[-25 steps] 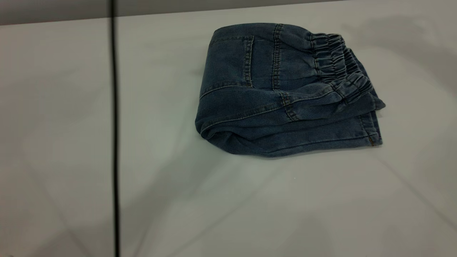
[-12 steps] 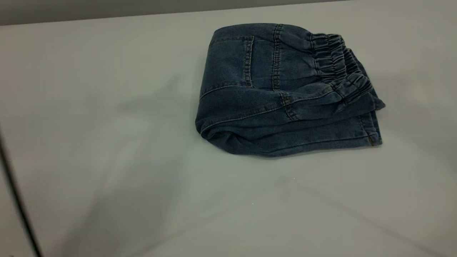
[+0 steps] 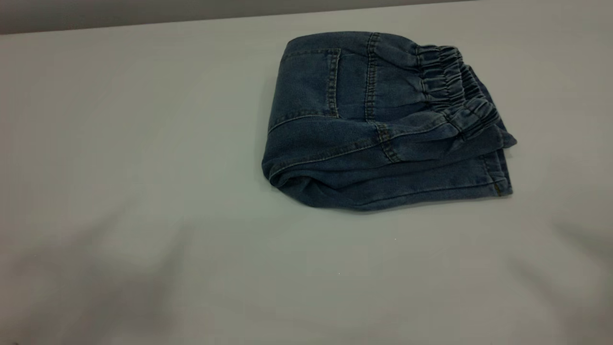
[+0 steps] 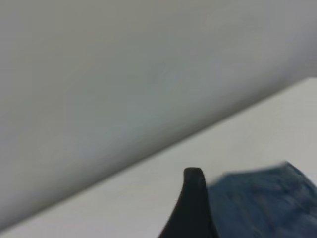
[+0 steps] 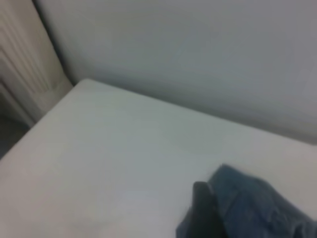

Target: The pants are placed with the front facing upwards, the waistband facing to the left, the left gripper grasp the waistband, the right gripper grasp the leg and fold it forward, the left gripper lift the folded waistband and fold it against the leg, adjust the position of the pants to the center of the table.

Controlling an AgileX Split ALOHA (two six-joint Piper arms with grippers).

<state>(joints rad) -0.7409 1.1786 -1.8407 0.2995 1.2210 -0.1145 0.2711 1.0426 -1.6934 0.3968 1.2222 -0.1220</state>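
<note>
pants (image 3: 383,124): folded bundle, upper right of table (image 3: 143,191), waistband (image 3: 452,88) on top | folds judged done, centring left | both grippers' jaws: cannot tell

only the folded pants (image 3: 383,120) stand on the table (image 3: 143,167), open all round.

bare test bench: plain white table (image 3: 143,143)

exterior above, wrists high, sharing pants (image 3: 383,124)
</note>
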